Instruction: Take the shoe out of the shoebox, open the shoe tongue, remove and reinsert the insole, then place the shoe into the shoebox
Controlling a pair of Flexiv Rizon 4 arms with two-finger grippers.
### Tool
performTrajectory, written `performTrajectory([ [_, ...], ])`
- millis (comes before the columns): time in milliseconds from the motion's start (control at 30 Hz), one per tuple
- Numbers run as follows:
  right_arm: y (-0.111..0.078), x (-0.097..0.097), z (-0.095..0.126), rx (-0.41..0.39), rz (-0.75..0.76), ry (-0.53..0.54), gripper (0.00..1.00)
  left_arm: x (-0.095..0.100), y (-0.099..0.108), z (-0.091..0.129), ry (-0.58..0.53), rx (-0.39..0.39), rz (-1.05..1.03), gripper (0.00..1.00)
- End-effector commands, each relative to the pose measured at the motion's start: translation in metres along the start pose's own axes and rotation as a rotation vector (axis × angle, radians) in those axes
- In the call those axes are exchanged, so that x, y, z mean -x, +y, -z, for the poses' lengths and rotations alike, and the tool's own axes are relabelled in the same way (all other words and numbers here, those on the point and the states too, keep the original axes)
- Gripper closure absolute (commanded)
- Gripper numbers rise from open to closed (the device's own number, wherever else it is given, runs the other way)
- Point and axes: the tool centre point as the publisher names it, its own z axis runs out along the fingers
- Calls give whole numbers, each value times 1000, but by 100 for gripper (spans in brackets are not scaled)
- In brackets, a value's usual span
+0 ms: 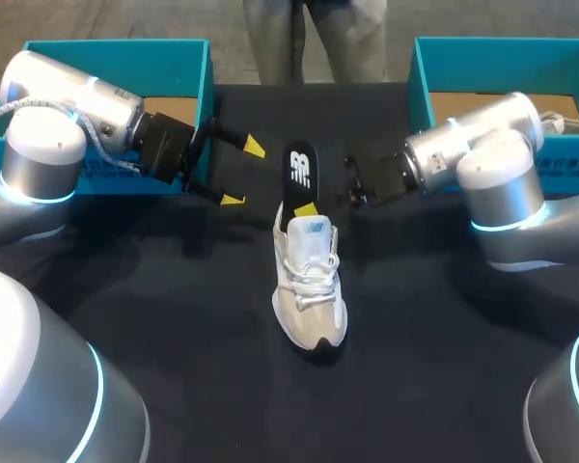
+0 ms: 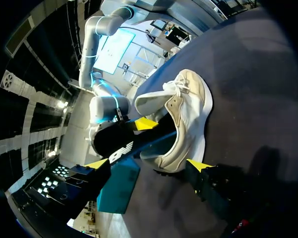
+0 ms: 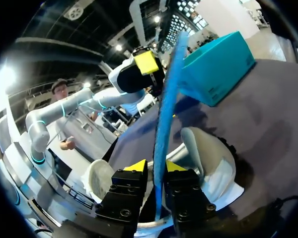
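A white shoe (image 1: 310, 289) stands upright at the table's middle, toe toward the front. A black insole (image 1: 300, 176) rises on end out of its heel opening. My right gripper (image 1: 309, 206) reaches in at the heel. In the right wrist view the insole (image 3: 165, 119) stands edge-on, blue underside showing, between the fingers of the right gripper (image 3: 155, 166), with a thin gap on one side; the jaws stand slightly open. My left gripper (image 1: 243, 174) hangs wide open left of the insole, holding nothing. From the left wrist, the shoe's heel (image 2: 181, 148) lies just ahead of the left gripper (image 2: 148, 165).
Two teal shoeboxes stand at the back: one at the left (image 1: 188, 58) behind my left arm, one at the right (image 1: 427, 72) behind my right arm. Dark cloth covers the table (image 1: 174, 318).
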Motion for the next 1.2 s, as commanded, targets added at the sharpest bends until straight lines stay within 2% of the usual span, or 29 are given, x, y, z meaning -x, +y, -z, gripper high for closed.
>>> performTrajectory([
  [33, 10, -8, 4, -16, 11, -14, 76, 0, -1, -1, 1, 3, 0, 0],
  [233, 16, -3, 9, -25, 23, -22, 82, 0, -1, -1, 1, 3, 0, 0],
  [267, 16, -2, 9, -32, 20, -21, 85, 0, -1, -1, 1, 3, 0, 0],
  [333, 14, 1, 8, -37, 14, -18, 100, 0, -1, -1, 1, 3, 0, 0],
  [633, 2, 9, 0, -38, -10, 27, 100, 0, -1, -1, 1, 3, 0, 0],
  [900, -12, 1, -5, -70, -40, 49, 100, 0, -1, -1, 1, 3, 0, 0],
  [1100, -14, -3, -8, -92, -49, 56, 100, 0, -1, -1, 1, 3, 0, 0],
  [1133, -12, -4, -7, -91, -45, 50, 85, 0, -1, -1, 1, 3, 0, 0],
  [1167, -9, -5, -5, -89, -38, 41, 74, 0, -1, -1, 1, 3, 0, 0],
  [1200, -7, -5, -4, -91, -31, 34, 70, 0, -1, -1, 1, 3, 0, 0],
])
